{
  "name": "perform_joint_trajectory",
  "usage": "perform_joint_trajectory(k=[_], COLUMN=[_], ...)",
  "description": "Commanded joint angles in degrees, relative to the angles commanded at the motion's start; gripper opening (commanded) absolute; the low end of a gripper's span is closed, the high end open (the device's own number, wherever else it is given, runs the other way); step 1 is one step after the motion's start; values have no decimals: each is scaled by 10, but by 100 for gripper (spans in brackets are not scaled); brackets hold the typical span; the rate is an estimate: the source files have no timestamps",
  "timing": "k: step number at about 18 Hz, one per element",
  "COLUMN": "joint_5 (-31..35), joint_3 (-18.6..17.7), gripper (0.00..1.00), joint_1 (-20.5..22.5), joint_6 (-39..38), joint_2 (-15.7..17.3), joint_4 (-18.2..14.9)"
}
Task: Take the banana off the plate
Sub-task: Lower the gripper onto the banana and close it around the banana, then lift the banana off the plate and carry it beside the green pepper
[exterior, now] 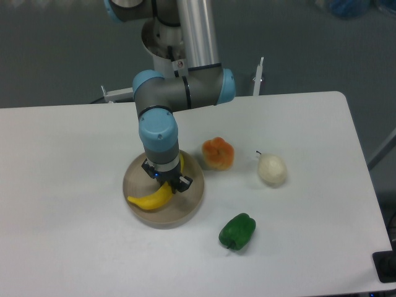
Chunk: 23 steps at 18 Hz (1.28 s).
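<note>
The yellow banana (150, 198) lies on the round beige plate (185, 210) at the table's left centre. My gripper (168, 180) points straight down over the plate, its fingers at the banana's right part. The wrist hides the fingertips, so I cannot tell whether the jaws are closed on the banana, but it still rests on the plate.
An orange-brown bread roll sits just right of the plate. A pale pear-like fruit (271, 168) lies further right. A green pepper (237, 231) lies in front, right of the plate. The table's front edge is near the bottom.
</note>
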Motion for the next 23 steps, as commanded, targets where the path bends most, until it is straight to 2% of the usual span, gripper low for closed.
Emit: perform_joint_trajectory(k=[5, 12, 17, 20, 23], joint_5=[3, 11, 11, 11, 18], joint_3=[36, 76, 131, 167, 175], gripper=[37, 37, 37, 37, 37], joint_1=[13, 102, 163, 180, 184], joint_6=[26, 145, 220, 244, 247], joint_2=[18, 45, 45, 39, 35], joint_4=[-11, -18, -44, -69, -77])
